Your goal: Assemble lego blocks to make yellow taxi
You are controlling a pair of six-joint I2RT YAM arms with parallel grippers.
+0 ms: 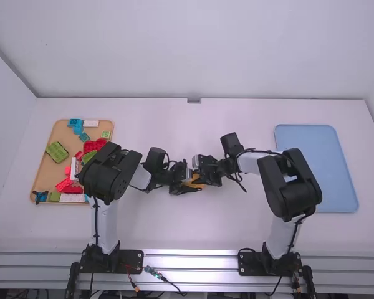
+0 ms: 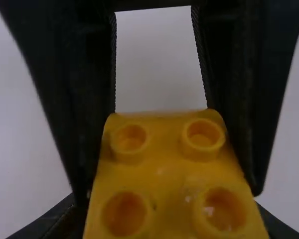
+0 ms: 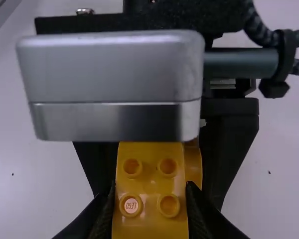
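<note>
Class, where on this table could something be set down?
The table is bare at its far side, between the tan tray and blue tray, and nearer, between left arm and right arm. The blue tray is bare too. Crowded: the tan tray, strewn with Lego blocks, and the centre, where left gripper and right gripper hold yellow blocks.

We see glossy, smooth plastic on the yellow studded brick (image 2: 164, 172), a satin, metallic-looking finish on the wrist camera (image 3: 109, 67), rough braided sheathing on the cable (image 3: 259, 24), and a matt tabletop (image 1: 187, 230).
</note>
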